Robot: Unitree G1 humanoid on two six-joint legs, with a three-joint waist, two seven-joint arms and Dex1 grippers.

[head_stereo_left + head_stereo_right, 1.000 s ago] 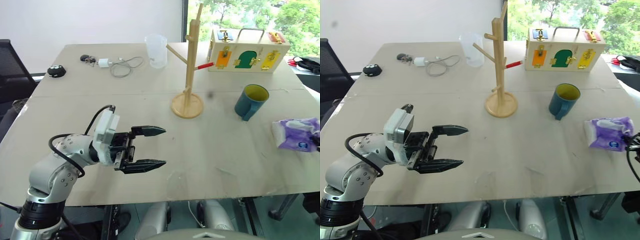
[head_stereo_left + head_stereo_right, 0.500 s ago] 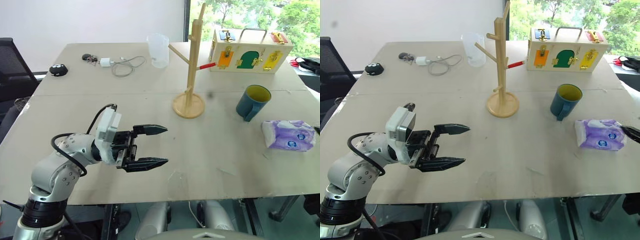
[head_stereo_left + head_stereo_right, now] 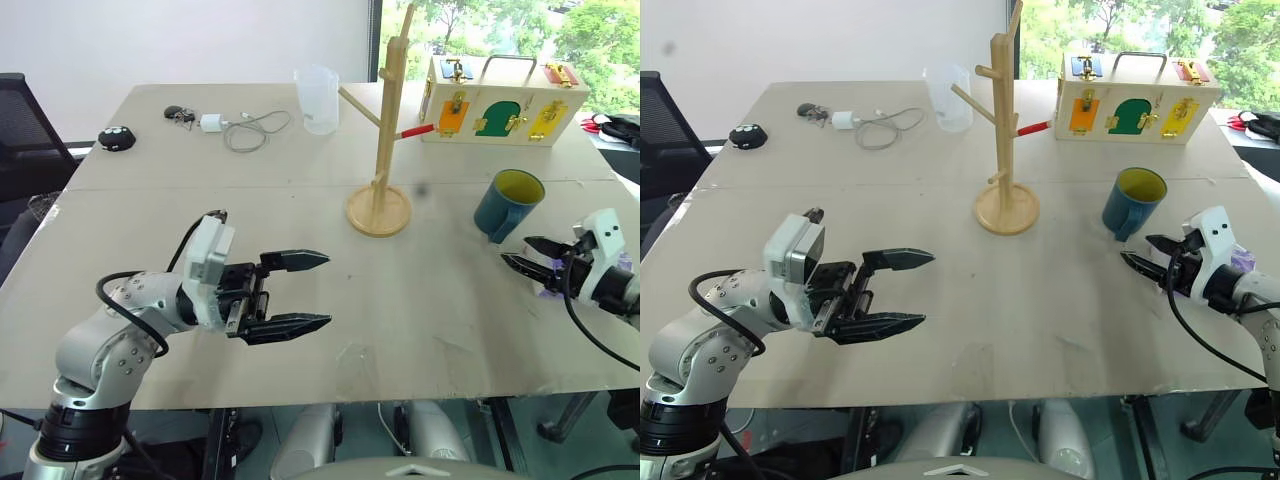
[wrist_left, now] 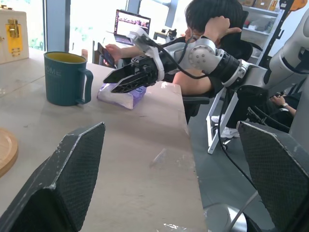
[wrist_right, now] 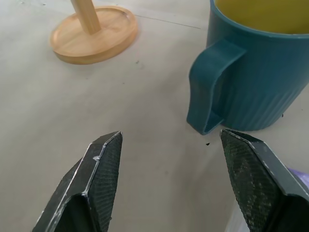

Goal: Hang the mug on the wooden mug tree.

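A: Where does the dark teal-blue ceramic mug [image 3: 507, 205] stand?

B: Upright on the pale tabletop [image 3: 300, 200], on the right, with its yellow-green inside showing. The tall light-wood mug tree [image 3: 384, 130] on its round disc base stands to its left, well apart from it. The handle faces the near edge, likely why the right tool [image 3: 1152, 253] approaches from that side.

A: Does that tool grip anything?

B: No. Its two black fingers are spread and empty, just short of the handle. A purple soft pack [image 4: 121, 94] lies on the tabletop beside it.

A: And the left tool [image 3: 302, 293]?

B: Also spread and empty, held level over the near left of the tabletop, probably waiting out of the way.

A: How might the mug handle?

B: The ribbed wall and glazed surface look smooth, so the loop handle seems the surer hold. The pegs slant upward, one red-tipped [image 3: 412, 130], so the handle should slide down onto one.
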